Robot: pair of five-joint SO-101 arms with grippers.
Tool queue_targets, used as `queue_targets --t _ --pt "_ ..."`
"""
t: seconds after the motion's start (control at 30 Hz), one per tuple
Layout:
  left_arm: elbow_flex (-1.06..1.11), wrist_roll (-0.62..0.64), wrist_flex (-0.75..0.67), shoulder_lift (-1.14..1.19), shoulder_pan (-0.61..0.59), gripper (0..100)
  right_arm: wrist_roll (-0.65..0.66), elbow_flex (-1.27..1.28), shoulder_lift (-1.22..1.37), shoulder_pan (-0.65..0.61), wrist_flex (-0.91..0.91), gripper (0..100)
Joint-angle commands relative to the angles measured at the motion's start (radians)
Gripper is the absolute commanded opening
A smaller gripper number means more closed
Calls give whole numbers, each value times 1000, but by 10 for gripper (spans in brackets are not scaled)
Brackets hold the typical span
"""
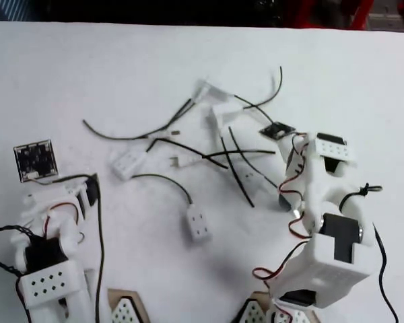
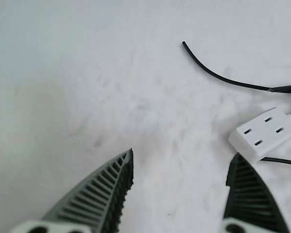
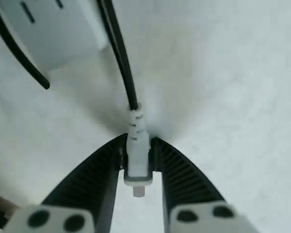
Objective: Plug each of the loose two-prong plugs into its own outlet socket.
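A white desk (image 1: 67,74) seen from above, with a robot arm at each lower corner of the frame. Thin black cords (image 1: 188,145) cross one another over the middle of the desk.

One white socket block (image 1: 130,160) lies left of centre, just beyond the left arm (image 1: 50,269). A second socket block (image 1: 198,222) sits lower, near the middle of the frame, on the end of a curved cord. More small white pieces (image 1: 212,94) lie near the upper centre (too small to tell plugs from sockets).

The right arm (image 1: 326,249) stands at the lower right, stretched toward the tangle of cords.

In the left wrist view, the left pincer (image 2: 184,154) is spread wide and holds nothing. Its two ribbed dark fingers (image 2: 106,189) hang over bare desk. The first socket block (image 2: 264,131) lies just beside one fingertip, slots facing up, not touching it. A loose cord end (image 2: 218,75) curves past beyond it.

In the right wrist view, the right pincer (image 3: 138,141) is closed tight on a white two-prong plug (image 3: 137,165), squeezing its body from both sides. The plug's black cord (image 3: 119,53) runs away from the pincer across the desk. Another socket block (image 3: 58,29) lies near that cord, apart from the plug.
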Motion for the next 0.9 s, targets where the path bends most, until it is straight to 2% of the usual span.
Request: queue_targets --t 0.0,0.3,0.43,0.57,0.7,0.87 --pt "-5 -14 -21 -8 -1 308 -5 8 -50 -15 30 18" --pt "-5 -14 -21 -8 -4 308 -14 11 -50 -145 101 18" --pt "-5 -14 -21 -8 -5 308 -71 5 -50 -183 93 18" --pt "-5 -14 -21 -8 -5 308 -77 3 -50 -199 93 25" --pt "-5 -14 -21 -8 -5 308 -77 5 -50 -194 99 89" --pt "-5 -14 -21 -8 -5 308 -77 8 -50 -193 105 55"
